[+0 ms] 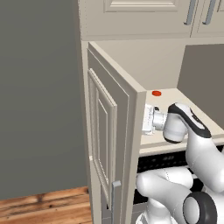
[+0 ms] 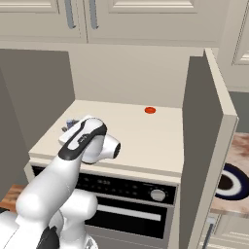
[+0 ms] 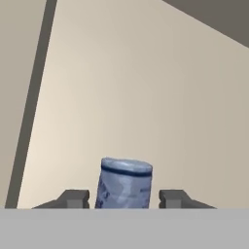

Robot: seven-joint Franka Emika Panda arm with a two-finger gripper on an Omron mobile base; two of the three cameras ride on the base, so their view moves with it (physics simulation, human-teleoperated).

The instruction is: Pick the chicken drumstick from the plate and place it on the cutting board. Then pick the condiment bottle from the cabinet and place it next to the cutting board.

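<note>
A kitchen is shown: cream cabinets with paired handles (image 2: 80,19) up top, an oven (image 2: 126,202) with a knob (image 2: 157,195) below, marbled countertop (image 2: 238,160) at right.

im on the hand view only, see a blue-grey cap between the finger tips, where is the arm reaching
Observer: Into the open cabinet, over its cream shelf; the wrist sits at the shelf's left part in the right base view.
Operator: anything else on that shelf
Observer: A small red disc lies further back, apart from the gripper.
Operator: is the plate near
Observer: The plate shows on the counter right of the cabinet's open right door in the right base view.
Operator: gripper closed on the bottle yet
Observer: The finger tips flank the cap with gaps on both sides; no contact shows.
</note>
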